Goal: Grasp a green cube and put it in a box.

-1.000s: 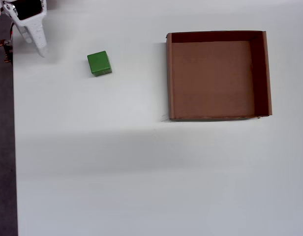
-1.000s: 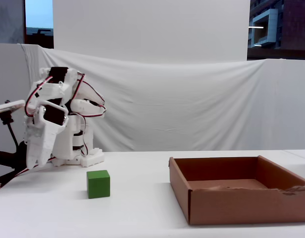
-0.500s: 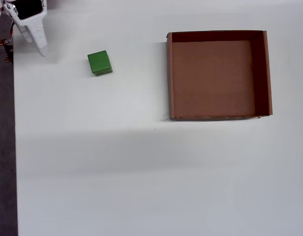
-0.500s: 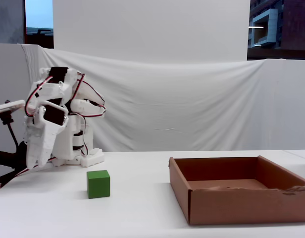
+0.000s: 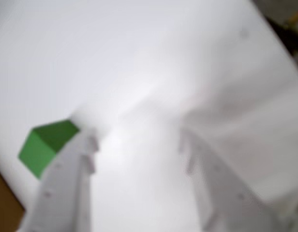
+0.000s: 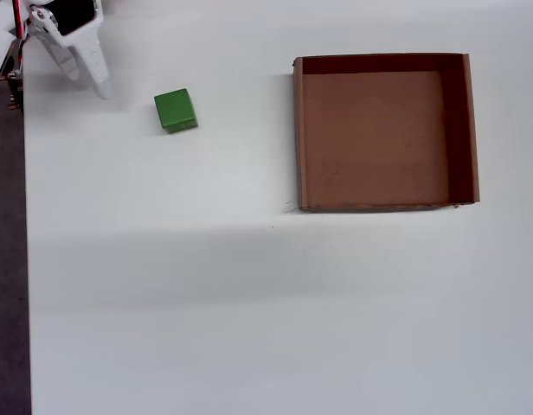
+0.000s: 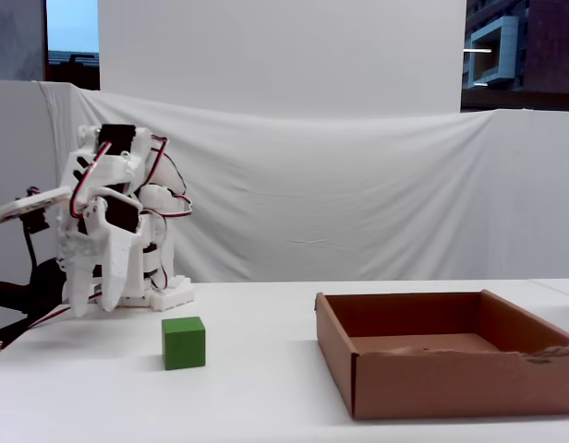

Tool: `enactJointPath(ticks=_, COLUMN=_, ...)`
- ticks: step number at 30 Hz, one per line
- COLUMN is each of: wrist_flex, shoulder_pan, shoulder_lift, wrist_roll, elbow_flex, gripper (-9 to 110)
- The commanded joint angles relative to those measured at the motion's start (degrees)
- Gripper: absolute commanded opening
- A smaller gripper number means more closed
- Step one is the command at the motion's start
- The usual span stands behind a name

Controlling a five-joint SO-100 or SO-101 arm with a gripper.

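Claw (image 6: 86, 79) spread, apart from green cube (image 6: 176, 111), box (image 6: 471, 130) well clear

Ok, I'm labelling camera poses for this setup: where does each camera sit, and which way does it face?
Wrist view: rides on the arm, looking down past both white fingers of the open gripper at the table; the green cube sits outside the left finger.
Overhead view: straight down on the table; gripper at top left, box to the right.
Fixed view: table height, side-on; whole arm at left.
Shared: all three show the cube; overhead and fixed views share the box.
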Motion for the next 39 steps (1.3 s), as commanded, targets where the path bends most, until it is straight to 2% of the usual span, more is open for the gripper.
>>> enactJointPath(ticks=1, wrist_flex=-5.98, shoulder_pan=-2.02, shoulder_lift=-0.35, wrist_roll=-0.53, elbow_flex=-0.62, gripper=21)
enactJointPath(ticks=5, wrist_flex=-11.25, shoulder_pan=-7.03, shoulder_lift=-0.35, wrist_roll=-0.53, elbow_flex=-3.16, gripper=21)
enactJointPath(ticks=9, wrist_flex=-14.33, shoulder_pan=-11.69, shoulder_lift=-4.13, wrist_roll=-4.66, elbow_flex=-7.38, gripper=21)
enactJointPath(ticks=21, wrist_flex=-18.37, shoulder_pan=-23.12, shoulder_lift=-44.03, wrist_roll=-10.72, elbow_flex=-35.51, gripper=21)
enactJointPath(ticks=32, wrist_flex=-24.35, shoulder_pan=-23.91, shoulder_lift=-49.22, wrist_roll=-16.35, elbow_flex=-32.26, gripper=22)
enactJointPath(ticks=39, wrist_flex=-19.86, shoulder_pan=-23.55, shoulder_lift=-49.66, wrist_roll=-18.11, elbow_flex=-32.96, gripper=25)
